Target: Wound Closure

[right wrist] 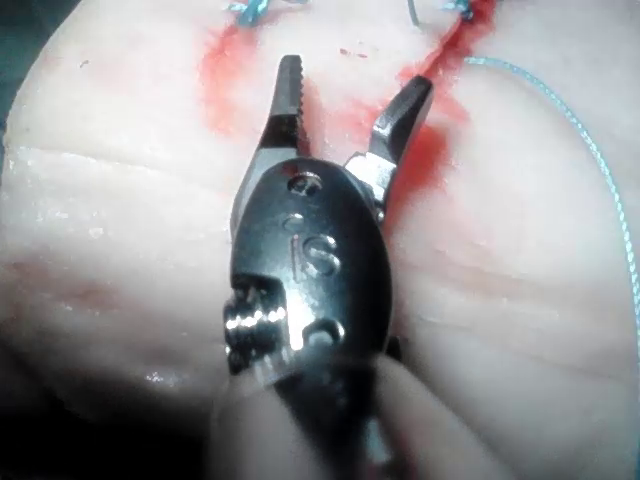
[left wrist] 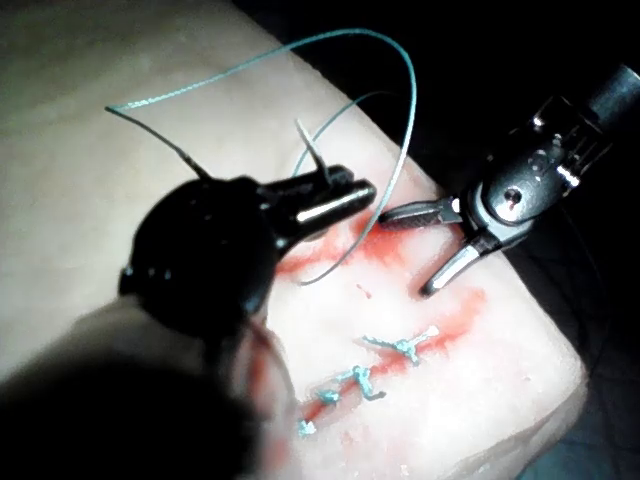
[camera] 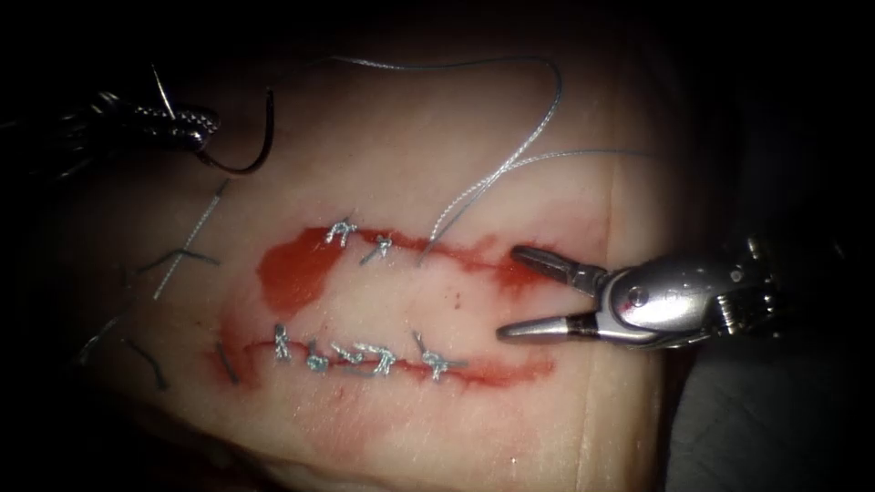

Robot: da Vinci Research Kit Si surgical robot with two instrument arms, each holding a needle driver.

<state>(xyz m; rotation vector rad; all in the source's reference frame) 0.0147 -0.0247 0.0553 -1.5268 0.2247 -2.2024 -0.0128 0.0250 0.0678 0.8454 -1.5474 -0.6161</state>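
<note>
The needle (camera: 248, 146) hangs clear of the tissue (camera: 547, 182) near its upper left corner, clamped near its pointed tip in the left tool (camera: 196, 128). Thread (camera: 510, 169) runs from the upper cut (camera: 456, 251). The right tool (camera: 519, 296) holds nothing, jaws apart near the cuts' right ends.

The left arm's dark metal needle driver (camera: 196, 128) sits at the endoscope view's upper left, jaws clamped on the thin curved steel needle (camera: 255, 150) near its pointed tip, held in the air. The right arm's shiny silver needle driver (camera: 519, 296) reaches in from the right, jaws spread wide, gripping nothing.
</note>
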